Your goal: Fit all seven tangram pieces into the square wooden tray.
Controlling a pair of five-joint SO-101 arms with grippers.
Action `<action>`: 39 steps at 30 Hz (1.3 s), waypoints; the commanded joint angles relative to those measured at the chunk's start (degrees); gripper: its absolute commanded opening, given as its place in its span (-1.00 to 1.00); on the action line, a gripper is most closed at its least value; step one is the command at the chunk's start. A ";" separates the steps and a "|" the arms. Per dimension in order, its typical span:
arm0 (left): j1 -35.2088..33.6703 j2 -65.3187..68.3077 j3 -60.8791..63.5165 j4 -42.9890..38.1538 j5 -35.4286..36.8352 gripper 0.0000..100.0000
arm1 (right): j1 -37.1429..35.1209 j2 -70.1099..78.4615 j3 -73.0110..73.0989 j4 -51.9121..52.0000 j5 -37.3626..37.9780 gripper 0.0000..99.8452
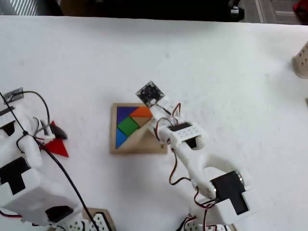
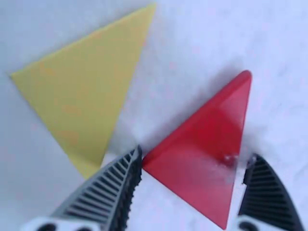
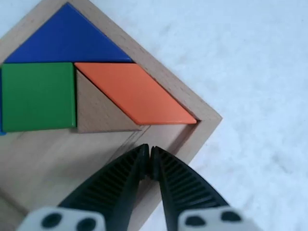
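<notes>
The square wooden tray [image 1: 134, 150] lies mid-table. It holds a blue triangle [image 3: 65, 38], a green square [image 3: 37, 96], an orange parallelogram [image 3: 137, 94], a wood-coloured triangle [image 3: 98, 113] and a light blue triangle [image 1: 120, 139]. My right gripper [image 3: 150, 156] is shut on nothing, low over the tray's bare floor [image 3: 57, 159] near one corner. At the table's left, a red triangle [image 2: 202, 154] lies flat between the fingers of my open left gripper [image 2: 192, 178]. A yellow triangle [image 2: 82, 91] lies just beside it. The red triangle [image 1: 57, 147] also pokes out from under the left arm.
A pale wooden block [image 1: 301, 60] with holes stands at the right edge. Wooden mounts sit at the front under the arm bases. Cables trail from both arms. White cloth covers the table.
</notes>
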 commanded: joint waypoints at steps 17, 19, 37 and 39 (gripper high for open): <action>1.71 -0.22 0.97 0.35 0.53 -0.34 | 0.04 -0.40 -1.49 0.75 1.23 -0.96; 1.10 -0.22 0.88 0.00 0.53 -0.33 | 0.04 -0.40 -1.49 0.75 1.23 -0.96; 1.27 -0.48 0.79 -4.92 0.26 -0.34 | 0.04 -0.40 -1.49 0.75 1.23 -0.96; 1.27 -0.48 0.88 -4.92 0.26 -0.34 | 0.04 -0.40 -1.49 0.75 1.23 -0.96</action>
